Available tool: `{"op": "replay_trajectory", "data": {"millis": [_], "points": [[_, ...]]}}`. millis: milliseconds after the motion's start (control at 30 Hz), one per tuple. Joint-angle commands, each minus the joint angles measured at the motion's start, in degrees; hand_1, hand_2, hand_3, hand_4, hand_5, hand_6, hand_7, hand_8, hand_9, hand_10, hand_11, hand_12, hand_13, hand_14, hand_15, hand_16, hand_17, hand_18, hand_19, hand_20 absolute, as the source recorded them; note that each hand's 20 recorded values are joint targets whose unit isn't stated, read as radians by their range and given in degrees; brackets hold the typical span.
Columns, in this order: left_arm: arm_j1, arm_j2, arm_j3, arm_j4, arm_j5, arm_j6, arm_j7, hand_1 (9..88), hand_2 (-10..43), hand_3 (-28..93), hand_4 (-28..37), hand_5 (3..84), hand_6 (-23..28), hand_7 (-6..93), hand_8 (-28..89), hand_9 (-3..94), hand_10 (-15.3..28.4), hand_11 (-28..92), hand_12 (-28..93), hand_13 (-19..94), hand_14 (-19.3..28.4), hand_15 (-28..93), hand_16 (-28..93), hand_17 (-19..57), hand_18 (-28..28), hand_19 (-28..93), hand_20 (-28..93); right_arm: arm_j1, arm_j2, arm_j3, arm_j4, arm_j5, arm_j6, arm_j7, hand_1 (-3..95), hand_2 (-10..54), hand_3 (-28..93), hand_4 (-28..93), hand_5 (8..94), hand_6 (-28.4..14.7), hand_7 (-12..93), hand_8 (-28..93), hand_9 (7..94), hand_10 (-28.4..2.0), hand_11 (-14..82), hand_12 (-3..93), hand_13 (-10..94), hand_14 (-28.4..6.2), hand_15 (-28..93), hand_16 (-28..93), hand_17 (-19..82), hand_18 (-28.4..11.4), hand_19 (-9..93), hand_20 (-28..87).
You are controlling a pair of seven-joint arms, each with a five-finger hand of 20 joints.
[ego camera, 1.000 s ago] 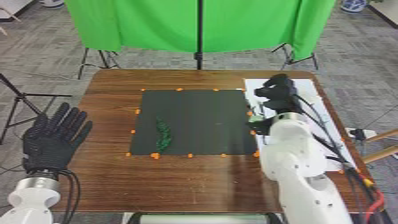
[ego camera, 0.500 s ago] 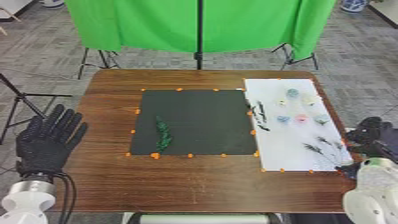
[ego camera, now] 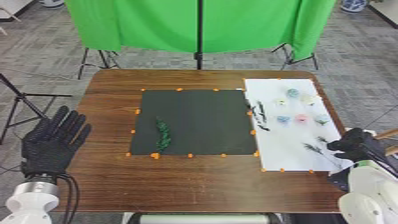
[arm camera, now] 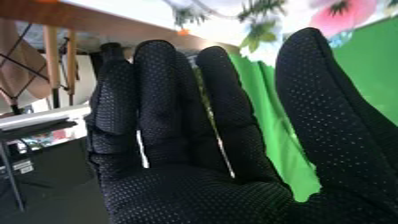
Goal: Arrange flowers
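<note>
Flowers lie apart; left hand spread; wrist view reveals right hand straight-fingered.

A black sheet lies on the brown counter, with orange marks around its edges and a green sprig on its left part, lying roughly lengthwise. Just right of it is a white sheet, with dark leaves near its left edge. Farther right on this sheet sit a pink flower, a blue flower just beside it and another blue flower near the far end. The right hand is at the sheet's near right corner; the left hand, fingers straight and spread, is beside the counter's left edge. Green cloth hangs beyond the far edge
</note>
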Motion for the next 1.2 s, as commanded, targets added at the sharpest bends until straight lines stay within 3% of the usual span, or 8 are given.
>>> {"op": "replay_trajectory", "data": {"millis": [33, 100, 233, 367, 500, 900, 967, 1200], "points": [[1.0, -0.59, 0.26, 0.14, 1.43, -0.52, -0.38, 31.9, 17.2, 73, -23.4, 46.2, 8.1, 13.5, -8, 38.3, 14.1, 17, 13, 29, 14.4, 34, -5, -3.3, 12.7, 27, 14, -0.2, -0.8, -1.6, 2.5, -4.6, -1.5, -0.7, 42.8, -9.5, 79, -28, 55.7, -8.1, 30, -11, 55.1, -20.5, 29.8, 22.1, 48, -18.0, 62, 23, 30, -23.3, 83, 31], [1.1, -0.70, 0.26, 0.02, 3.11, -0.58, -0.71, 31.8, 17.0, 73, -23.8, 46.0, 8.1, 13.5, -8, 38.2, 14.1, 17, 13, 29, 14.5, 34, -5, -3.4, 12.7, 27, 14, -0.5, -1.0, -2.4, 3.4, -6.4, -1.0, -1.5, 44.0, -9.5, 80, -28, 56.2, -7.6, 31, -11, 55.6, -20.4, 30.5, 22.4, 48, -17.7, 62, 23, 30, -23.3, 83, 31], [0.8, -0.77, 0.43, 0.05, 2.37, -0.45, -0.77, 31.7, 16.6, 73, -24.2, 45.9, 8.2, 13.3, -8, 38.0, 14.3, 16, 13, 28, 14.5, 34, -5, -3.4, 12.7, 27, 14, -0.9, -1.4, -3.4, 4.3, -7.2, 1.8, -0.5, 48.3, -9.5, 79, -28, 58.5, -5.8, 36, -4, 58.5, -19.0, 36.3, 24.5, 50, -16.9, 63, 25, 31, -22.7, 83, 31], [1.0, -0.49, 0.53, -0.08, 2.24, -0.39, -0.04, 31.8, 16.5, 73, -24.5, 45.8, 8.2, 13.4, -8, 37.9, 14.2, 16, 13, 28, 14.5, 34, -5, -3.4, 12.7, 27, 14, -0.8, -1.3, -3.8, 4.8, -8.9, 2.7, -0.8, 57.8, -9.5, 68, -28, 62.0, -3.6, 43, 8, 66.3, -14.8, 29.6, 45.3, 53, -15.0, 62, 38, 33, -22.2, 83, 32], [1.1, -0.69, 0.48, -0.14, 2.09, -0.23, -0.14, 31.8, 16.2, 72, -25.0, 45.8, 8.3, 13.4, -8, 38.0, 14.1, 17, 14, 29, 14.5, 35, -4, -3.5, 12.8, 28, 14, -0.6, -1.0, -4.1, 5.2, -9.2, 5.2, -0.3, 62.0, -9.5, 66, -28, 66.3, -2.2, 45, 10, 70.3, -13.3, 31.2, 51.4, 57, -13.3, 61, 45, 34, -21.9, 84, 32], [1.1, -0.46, 0.82, -0.25, 1.64, 0.41, -0.50, 31.6, 16.0, 72, -25.7, 46.0, 8.5, 13.4, -8, 38.0, 14.2, 17, 13, 29, 14.8, 37, -4, -3.6, 13.4, 31, 16, 1.6, -0.7, -6.7, 0.2, -7.5, 8.0, -0.8, 62.9, -9.5, 67, -28, 70.3, -1.6, 43, 13, 78.8, -9.8, 33.9, 56.0, 68, -12.5, 65, 49, 41, -22.6, 91, 36], [1.1, -0.34, 1.02, -0.49, 1.63, 2.21, -0.60, 31.6, 16.0, 72, -25.8, 46.0, 8.5, 13.4, -8, 38.0, 14.2, 17, 13, 29, 14.8, 37, -4, -3.7, 13.4, 31, 16, 3.1, -2.1, -8.6, -0.5, -6.6, 9.4, 0.1, 62.5, -9.5, 67, -28, 70.4, -1.6, 43, 13, 79.6, -9.7, 33.1, 55.9, 70, -12.4, 67, 47, 43, -21.7, 92, 40], [0.1, -0.11, 2.57, 0.14, 1.40, 2.01, -1.49, 31.4, 16.1, 72, -26.2, 46.3, 8.5, 13.7, -8, 38.4, 14.3, 18, 14, 29, 14.7, 38, -4, -3.8, 13.4, 32, 16, 9.8, -6.4, -17.5, -0.9, -7.2, 13.1, -2.0, 61.9, -9.5, 67, -26, 71.1, -1.8, 42, 13, 81.8, -10.0, 34.2, 56.0, 73, -11.6, 72, 45, 48, -21.3, 93, 48]]}}
